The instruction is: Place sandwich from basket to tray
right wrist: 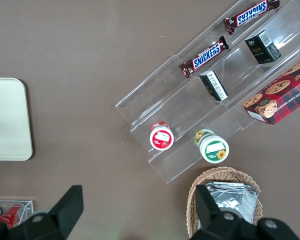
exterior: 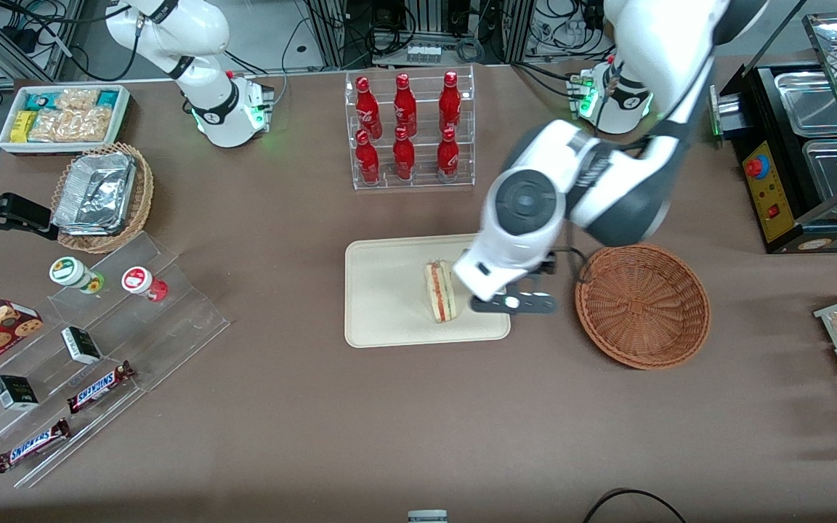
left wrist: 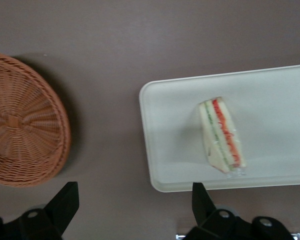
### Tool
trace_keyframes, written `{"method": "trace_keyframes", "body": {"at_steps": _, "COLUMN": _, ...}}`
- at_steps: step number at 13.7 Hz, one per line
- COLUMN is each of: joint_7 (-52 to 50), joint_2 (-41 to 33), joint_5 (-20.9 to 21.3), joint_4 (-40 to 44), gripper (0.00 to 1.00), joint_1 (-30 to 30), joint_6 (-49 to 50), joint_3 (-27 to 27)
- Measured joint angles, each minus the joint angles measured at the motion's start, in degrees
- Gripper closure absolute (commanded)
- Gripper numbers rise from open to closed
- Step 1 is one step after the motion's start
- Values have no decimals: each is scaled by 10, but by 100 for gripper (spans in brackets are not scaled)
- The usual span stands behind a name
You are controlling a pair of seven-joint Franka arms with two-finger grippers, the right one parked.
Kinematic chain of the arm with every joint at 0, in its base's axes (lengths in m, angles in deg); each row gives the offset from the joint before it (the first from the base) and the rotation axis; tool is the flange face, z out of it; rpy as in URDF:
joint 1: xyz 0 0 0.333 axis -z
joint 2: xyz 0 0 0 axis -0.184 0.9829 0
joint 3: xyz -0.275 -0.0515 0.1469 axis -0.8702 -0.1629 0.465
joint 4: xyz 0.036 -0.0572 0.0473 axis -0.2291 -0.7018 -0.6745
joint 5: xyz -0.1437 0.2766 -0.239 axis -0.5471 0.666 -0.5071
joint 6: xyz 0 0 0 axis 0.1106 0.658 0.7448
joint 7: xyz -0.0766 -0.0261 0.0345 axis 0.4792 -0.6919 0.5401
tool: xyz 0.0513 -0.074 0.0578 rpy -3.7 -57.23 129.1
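Observation:
The sandwich (exterior: 439, 292), a pale bread wedge with red and green filling, lies on the cream tray (exterior: 389, 312), near the tray's middle. The left wrist view shows it on the tray (left wrist: 180, 125) as well (left wrist: 222, 135). The round reddish-brown wicker basket (exterior: 642, 305) stands beside the tray, toward the working arm's end, and is empty; it also shows in the left wrist view (left wrist: 20, 135). My left gripper (exterior: 513, 301) hovers above the tray's edge and the bare table strip between tray and basket. It is open and empty (left wrist: 134, 187).
A clear rack of red bottles (exterior: 410, 131) stands farther from the front camera than the tray. A tan wicker basket with foil containers (exterior: 102, 196), a white snack bin (exterior: 62, 116) and a clear stepped shelf (exterior: 99, 349) lie toward the parked arm's end. A black appliance (exterior: 803, 160) stands at the working arm's end.

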Motion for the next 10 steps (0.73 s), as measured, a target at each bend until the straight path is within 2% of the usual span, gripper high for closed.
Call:
{"method": "trace_keyframes", "body": {"at_steps": 6, "joint_7": 94, "joint_2": -52, "joint_5": -2, "joint_4": -46, "gripper": 0, "joint_1": -115, "joint_6": 17, "joint_3": 0}}
{"method": "trace_keyframes", "body": {"at_steps": 10, "joint_7": 128, "joint_2": -75, "joint_5": -3, "joint_4": -74, "gripper": 0, "joint_1": -162, "joint_6": 17, "joint_3": 0}}
